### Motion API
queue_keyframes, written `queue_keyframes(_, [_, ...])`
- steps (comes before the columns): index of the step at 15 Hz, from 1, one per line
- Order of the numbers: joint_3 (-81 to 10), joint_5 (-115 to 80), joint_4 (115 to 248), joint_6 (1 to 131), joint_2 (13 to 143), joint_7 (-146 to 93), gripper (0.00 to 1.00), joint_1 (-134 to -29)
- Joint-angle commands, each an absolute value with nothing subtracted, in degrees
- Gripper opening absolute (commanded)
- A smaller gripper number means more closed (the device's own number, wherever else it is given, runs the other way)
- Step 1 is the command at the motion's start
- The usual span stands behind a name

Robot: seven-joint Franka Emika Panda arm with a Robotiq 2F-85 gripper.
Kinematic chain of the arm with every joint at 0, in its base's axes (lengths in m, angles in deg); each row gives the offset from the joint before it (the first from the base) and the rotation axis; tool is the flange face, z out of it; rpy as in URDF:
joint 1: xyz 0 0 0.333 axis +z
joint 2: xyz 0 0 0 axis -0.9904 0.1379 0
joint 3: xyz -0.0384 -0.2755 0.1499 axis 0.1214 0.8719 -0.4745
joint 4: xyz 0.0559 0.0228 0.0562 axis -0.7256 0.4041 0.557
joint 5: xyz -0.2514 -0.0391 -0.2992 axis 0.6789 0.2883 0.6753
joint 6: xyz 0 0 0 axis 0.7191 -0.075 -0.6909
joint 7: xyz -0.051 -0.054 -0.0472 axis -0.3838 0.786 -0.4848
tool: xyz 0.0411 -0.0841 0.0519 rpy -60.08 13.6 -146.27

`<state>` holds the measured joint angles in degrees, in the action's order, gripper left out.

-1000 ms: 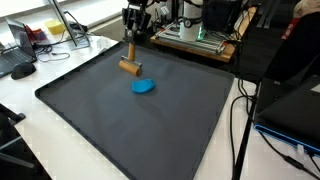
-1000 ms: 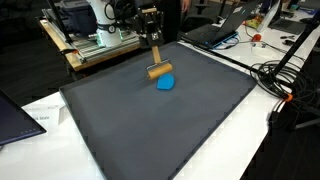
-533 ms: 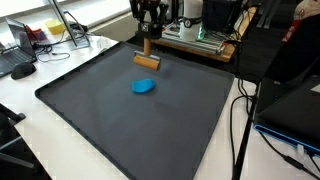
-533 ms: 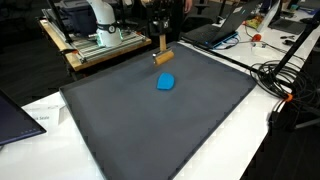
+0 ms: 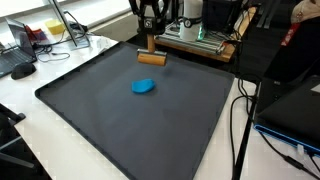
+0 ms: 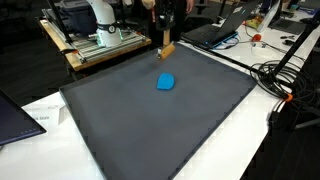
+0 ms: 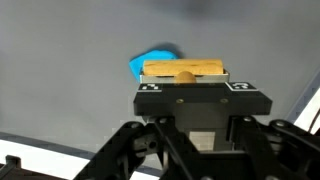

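My gripper [image 5: 151, 37] [image 6: 166, 34] is shut on the upright handle of a small wooden roller [image 5: 151, 57] [image 6: 167, 48], which hangs above the far edge of the dark mat [image 5: 100, 120] [image 6: 150, 130]. A flat blue disc [image 5: 144, 87] [image 6: 166, 82] lies on the mat, nearer the middle and apart from the roller. In the wrist view the roller's wooden cylinder [image 7: 185, 70] shows just past the gripper [image 7: 186, 88], with the blue disc [image 7: 152, 63] beyond it to the left. The fingertips themselves are hidden behind the gripper body there.
Behind the mat stands a board with a metal-framed machine [image 5: 196, 34] [image 6: 95, 40]. Black cables [image 5: 243, 120] [image 6: 285, 85] hang off the table beside the mat. A mouse [image 5: 22, 70] and a laptop [image 6: 14, 116] lie on the white table.
The gripper has carried the roller away from the blue disc, up and toward the far edge of the mat. The disc has stayed where it was.
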<state>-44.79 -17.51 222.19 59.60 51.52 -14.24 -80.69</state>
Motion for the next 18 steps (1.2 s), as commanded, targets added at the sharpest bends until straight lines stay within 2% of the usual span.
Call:
queue_keyframes(1, [-43.87, -17.30, 222.09, 59.45, 51.64, -14.38, 0.47, -79.72])
queue_keyframes(2, [-43.87, -17.30, 222.07, 59.45, 51.69, -14.36, 0.22, -79.72])
queue_keyframes(18, [-40.51, -16.34, 221.22, 68.14, 59.69, 8.82, 0.22, -79.30])
